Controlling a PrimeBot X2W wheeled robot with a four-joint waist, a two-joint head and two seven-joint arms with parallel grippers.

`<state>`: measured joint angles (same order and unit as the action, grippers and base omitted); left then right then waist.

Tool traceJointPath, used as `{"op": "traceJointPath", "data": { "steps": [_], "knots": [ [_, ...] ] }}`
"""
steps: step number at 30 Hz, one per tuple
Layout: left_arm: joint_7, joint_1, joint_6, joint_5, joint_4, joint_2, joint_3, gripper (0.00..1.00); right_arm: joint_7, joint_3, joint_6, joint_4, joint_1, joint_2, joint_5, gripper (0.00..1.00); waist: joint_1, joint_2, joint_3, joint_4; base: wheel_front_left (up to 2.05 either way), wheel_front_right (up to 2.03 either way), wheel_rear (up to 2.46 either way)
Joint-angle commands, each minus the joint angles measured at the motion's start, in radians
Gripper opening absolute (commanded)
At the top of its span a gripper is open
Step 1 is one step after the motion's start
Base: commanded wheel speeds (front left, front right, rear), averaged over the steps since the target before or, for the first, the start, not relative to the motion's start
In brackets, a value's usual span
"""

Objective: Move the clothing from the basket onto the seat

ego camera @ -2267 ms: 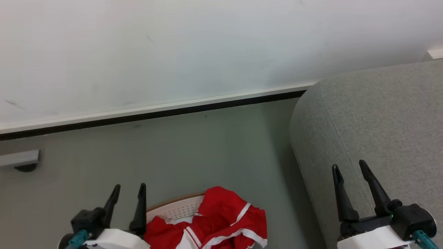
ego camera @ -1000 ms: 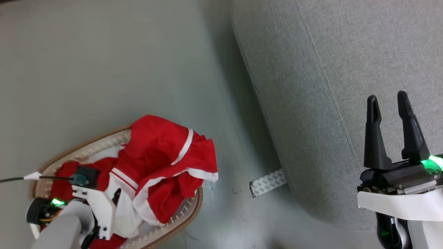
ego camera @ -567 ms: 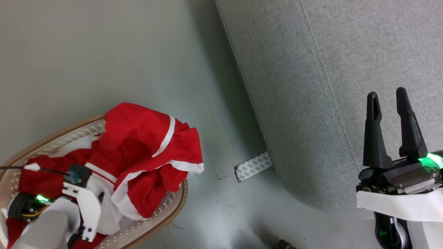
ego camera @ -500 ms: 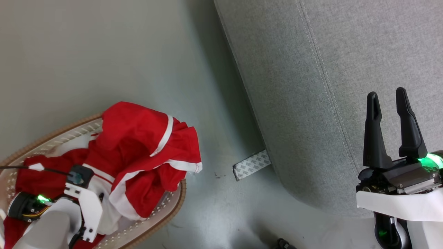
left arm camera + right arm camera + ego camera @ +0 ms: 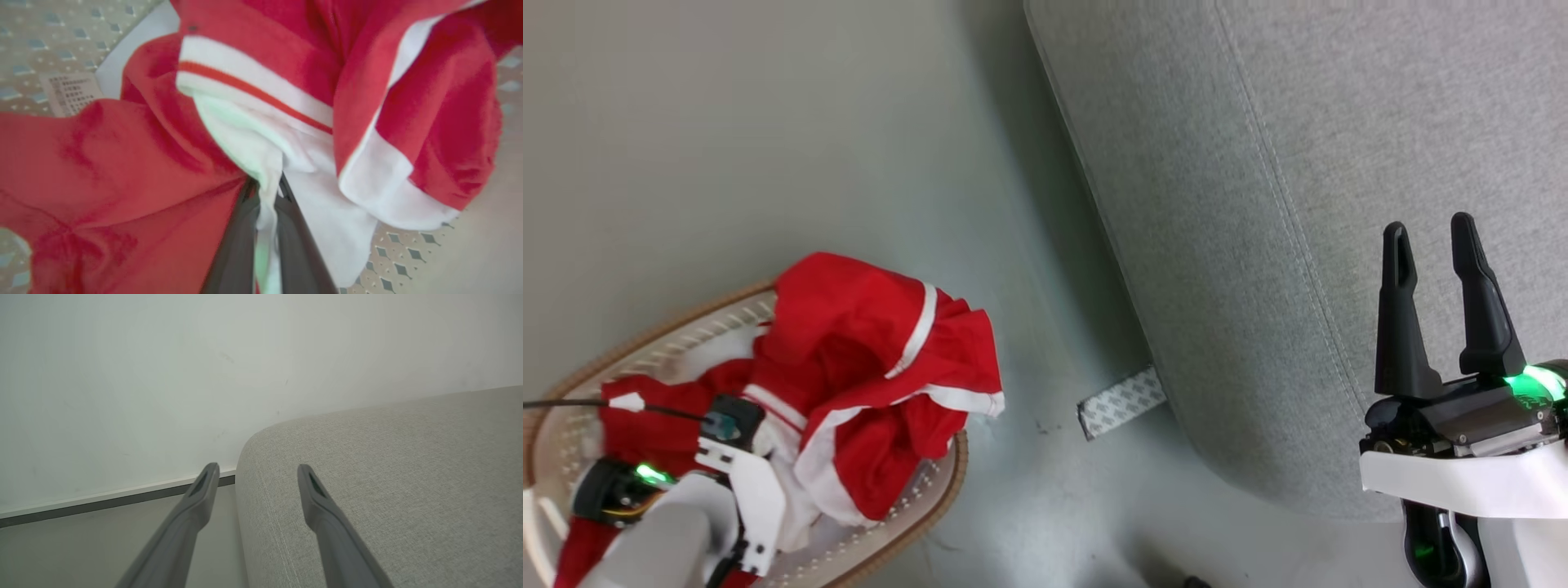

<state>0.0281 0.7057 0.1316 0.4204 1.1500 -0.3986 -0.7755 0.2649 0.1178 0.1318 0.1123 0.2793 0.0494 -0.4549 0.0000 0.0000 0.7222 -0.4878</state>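
The clothing, bright red with white panels and stripes, is piled in the white basket with a brown rim, on the floor at the lower left. My left arm reaches down into the pile, its fingers buried in cloth. In the left wrist view my left gripper is shut on a fold of the clothing's white fabric. My right gripper stands open and empty over the light grey seat. The right wrist view has the same open gripper above the seat's rounded corner.
Grey-green floor lies between the basket and the seat. A small patterned grey strip lies on the floor at the seat's base. A pale wall with a dark-edged baseboard stands behind the seat.
The head camera has tilted down from the wall to the basket. My left arm has gone down into the clothing and its jaws have closed on the white fabric. The right gripper stays open.
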Motion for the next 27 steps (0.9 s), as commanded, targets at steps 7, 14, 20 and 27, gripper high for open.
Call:
{"op": "traceJointPath", "data": {
  "steps": [7,14,20,27],
  "knots": [
    [0.071,-0.047,-0.002,0.086,-0.023,0.064,-0.027,0.00,-0.001,-0.025,-0.002,-0.039,0.006,0.002,0.058,1.00,0.0000,0.0000,-0.166,0.084,0.00,0.00,0.00],
    [0.165,-0.095,-0.002,0.168,-0.078,0.141,-0.077,0.00,-0.001,-0.044,-0.002,-0.097,-0.022,0.003,0.116,1.00,0.0000,0.0000,-0.346,0.190,0.00,0.00,0.00],
    [0.217,-0.131,-0.002,0.243,-0.137,0.174,-0.113,0.00,-0.001,-0.048,-0.002,-0.142,-0.050,0.003,0.147,1.00,0.0000,0.0000,-0.480,0.272,0.00,0.00,0.00],
    [0.236,-0.155,-0.002,0.293,-0.223,0.179,-0.124,0.00,-0.001,-0.048,-0.002,-0.187,-0.095,0.003,0.151,1.00,0.0000,0.0000,-0.615,0.344,0.00,0.00,0.00]
  ]
}}
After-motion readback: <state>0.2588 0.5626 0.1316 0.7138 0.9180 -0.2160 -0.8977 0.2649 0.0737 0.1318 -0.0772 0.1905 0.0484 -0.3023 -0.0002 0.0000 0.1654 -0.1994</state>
